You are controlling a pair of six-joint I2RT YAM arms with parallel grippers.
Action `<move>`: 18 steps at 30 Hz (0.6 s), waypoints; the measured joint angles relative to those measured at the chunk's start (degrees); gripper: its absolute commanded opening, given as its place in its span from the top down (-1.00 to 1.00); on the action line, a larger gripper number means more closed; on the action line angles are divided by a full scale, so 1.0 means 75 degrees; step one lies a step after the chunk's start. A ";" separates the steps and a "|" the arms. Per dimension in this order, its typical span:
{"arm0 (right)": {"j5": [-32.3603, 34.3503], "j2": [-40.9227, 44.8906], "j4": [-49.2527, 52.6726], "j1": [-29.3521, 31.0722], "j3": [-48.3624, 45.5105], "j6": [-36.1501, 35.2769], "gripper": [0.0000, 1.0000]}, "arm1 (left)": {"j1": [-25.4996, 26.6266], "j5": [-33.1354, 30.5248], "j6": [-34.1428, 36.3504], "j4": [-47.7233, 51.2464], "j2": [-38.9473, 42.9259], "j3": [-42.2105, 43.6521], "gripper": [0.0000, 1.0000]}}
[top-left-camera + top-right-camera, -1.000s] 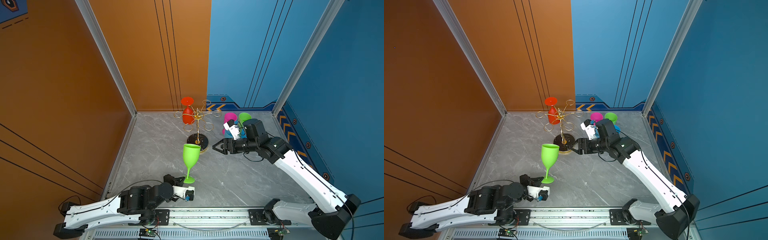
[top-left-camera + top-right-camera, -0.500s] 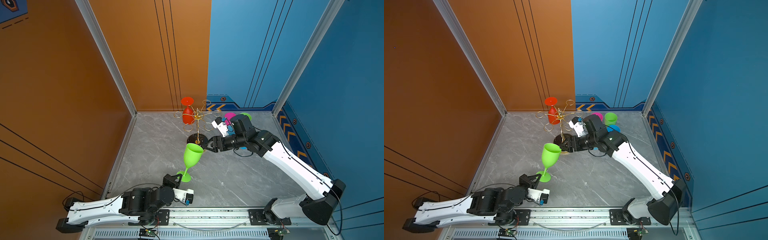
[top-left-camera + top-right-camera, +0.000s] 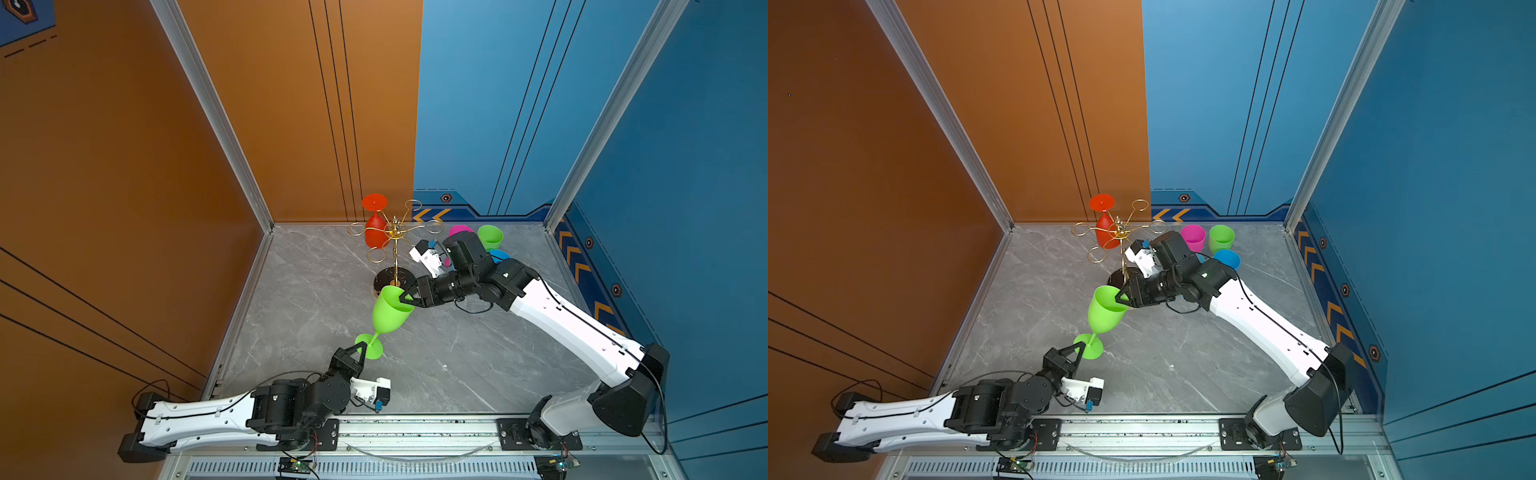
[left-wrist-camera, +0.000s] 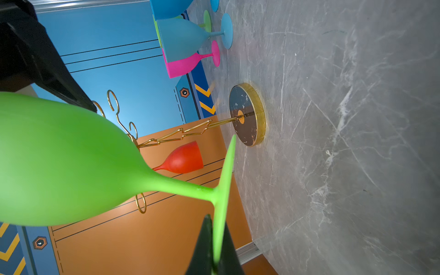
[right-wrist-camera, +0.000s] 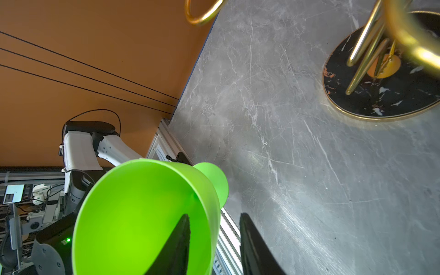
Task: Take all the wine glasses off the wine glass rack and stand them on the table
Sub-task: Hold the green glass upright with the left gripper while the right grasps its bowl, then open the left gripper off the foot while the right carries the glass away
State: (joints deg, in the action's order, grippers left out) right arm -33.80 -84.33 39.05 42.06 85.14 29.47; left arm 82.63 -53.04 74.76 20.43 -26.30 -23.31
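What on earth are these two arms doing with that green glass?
They look to be passing it between them. The left end effector is shut on the foot of the green wine glass, holding it tilted. The right end effector straddles the bowl's rim, one finger inside and one outside, not yet clamped. A red glass hangs upside down on the gold rack behind. A pink glass, a second green glass and a blue glass stand at the back.

I swung right hand [image 3: 405, 300] toward 9 o'clock, now astride green wine glass [image 3: 388, 316] rim | it tipped toward 1 o'clock | left hand [image 3: 360, 352] crept toward 11 o'clock
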 measured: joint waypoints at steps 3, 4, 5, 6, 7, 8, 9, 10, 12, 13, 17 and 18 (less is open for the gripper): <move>-0.0067 -0.0041 -0.0006 0.0000 0.0015 0.0006 0.66 | 0.0003 -0.0073 0.0213 -0.0137 0.0000 0.0012 1.00; -0.0073 -0.0047 -0.0003 0.0000 0.0026 0.0003 0.72 | 0.0003 -0.0079 0.0268 -0.0149 0.0000 0.0012 1.00; -0.0082 -0.0050 -0.0003 0.0000 0.0026 -0.0009 0.78 | 0.0003 -0.0082 0.0309 -0.0163 0.0000 0.0012 1.00; -0.0090 -0.0050 -0.0003 0.0000 0.0029 0.0006 0.82 | 0.0003 -0.0082 0.0326 -0.0181 0.0000 0.0012 1.00; -0.0087 -0.0050 0.0000 0.0000 0.0032 -0.0012 0.88 | 0.0003 -0.0102 0.0358 -0.0187 0.0000 0.0012 1.00; -0.0064 -0.0050 0.0006 0.0000 0.0035 -0.0020 0.92 | 0.0003 -0.0128 0.0391 -0.0201 0.0000 0.0012 1.00; -0.0041 -0.0055 0.0029 -0.0006 0.0035 -0.0052 0.95 | 0.0003 -0.0146 0.0423 -0.0224 0.0003 0.0012 0.99; 0.0000 -0.0058 0.0067 -0.0012 0.0035 -0.0102 0.99 | 0.0006 -0.0160 0.0455 -0.0239 0.0003 0.0012 0.95; 0.0006 -0.0070 0.0087 -0.0017 0.0038 -0.0128 1.00 | 0.0009 -0.0160 0.0472 -0.0239 0.0003 0.0020 0.91; 0.0006 -0.0070 0.0090 -0.0017 0.0041 -0.0146 1.00 | 0.0009 -0.0160 0.0481 -0.0239 0.0012 0.0029 0.88; 0.0073 -0.0073 0.0187 -0.0017 0.0041 -0.0152 1.00 | 0.0012 -0.0169 0.0443 -0.0411 0.0117 0.0055 0.62; 0.0076 -0.0073 0.0201 -0.0023 0.0041 -0.0152 1.00 | 0.0015 -0.0172 0.0428 -0.0460 0.0160 0.0055 0.56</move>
State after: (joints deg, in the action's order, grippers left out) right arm -33.23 -84.88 40.56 41.89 85.45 28.34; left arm 82.74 -54.33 77.97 16.97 -25.10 -22.90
